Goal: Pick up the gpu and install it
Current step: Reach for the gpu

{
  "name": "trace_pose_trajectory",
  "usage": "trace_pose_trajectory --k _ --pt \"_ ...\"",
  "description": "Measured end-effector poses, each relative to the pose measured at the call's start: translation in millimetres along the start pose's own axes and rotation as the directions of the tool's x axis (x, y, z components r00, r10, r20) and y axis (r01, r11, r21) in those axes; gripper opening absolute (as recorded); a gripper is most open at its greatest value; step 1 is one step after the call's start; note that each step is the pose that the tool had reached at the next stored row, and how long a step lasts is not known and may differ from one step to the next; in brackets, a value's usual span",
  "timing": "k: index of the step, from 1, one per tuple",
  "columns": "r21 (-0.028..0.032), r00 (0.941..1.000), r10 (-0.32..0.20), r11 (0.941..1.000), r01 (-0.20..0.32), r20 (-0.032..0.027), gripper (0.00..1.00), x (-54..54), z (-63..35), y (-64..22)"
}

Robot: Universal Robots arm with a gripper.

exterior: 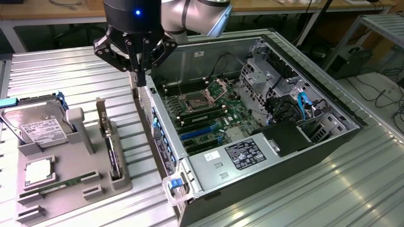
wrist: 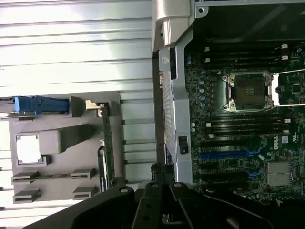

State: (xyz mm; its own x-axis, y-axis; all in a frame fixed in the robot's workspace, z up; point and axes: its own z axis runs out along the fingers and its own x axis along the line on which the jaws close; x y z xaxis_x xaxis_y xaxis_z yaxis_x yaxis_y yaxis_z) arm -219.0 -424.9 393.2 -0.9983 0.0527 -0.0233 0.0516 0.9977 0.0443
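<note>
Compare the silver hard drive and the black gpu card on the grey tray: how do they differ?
The silver boxy hard drive is thick and lies tilted, white label showing; the thin black gpu card stands on edge in a slot. Both sit in the grey tray.

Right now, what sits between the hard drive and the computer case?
The gpu, standing on edge in the gray tray, in the exterior view.

This is a robotics lab. An open computer tower case (exterior: 265, 189) lies on a ribbed metal table (exterior: 63, 75), with a robot arm (exterior: 196, 14) and its gripper (exterior: 140, 78) hanging above the case's edge. Beside the case sits a grey parts fixture (exterior: 69, 163). Behind the case stand wooden workbenches (exterior: 57, 12), and cables (exterior: 385, 94) trail over the floor.
</note>
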Motion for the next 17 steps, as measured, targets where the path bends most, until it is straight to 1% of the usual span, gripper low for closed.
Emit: trace_pose_trajectory --k 17 --pt "-0.0002 0.9999 -0.013 0.9999 0.013 -0.0006 0.11 28.3 -1.0 -9.2"
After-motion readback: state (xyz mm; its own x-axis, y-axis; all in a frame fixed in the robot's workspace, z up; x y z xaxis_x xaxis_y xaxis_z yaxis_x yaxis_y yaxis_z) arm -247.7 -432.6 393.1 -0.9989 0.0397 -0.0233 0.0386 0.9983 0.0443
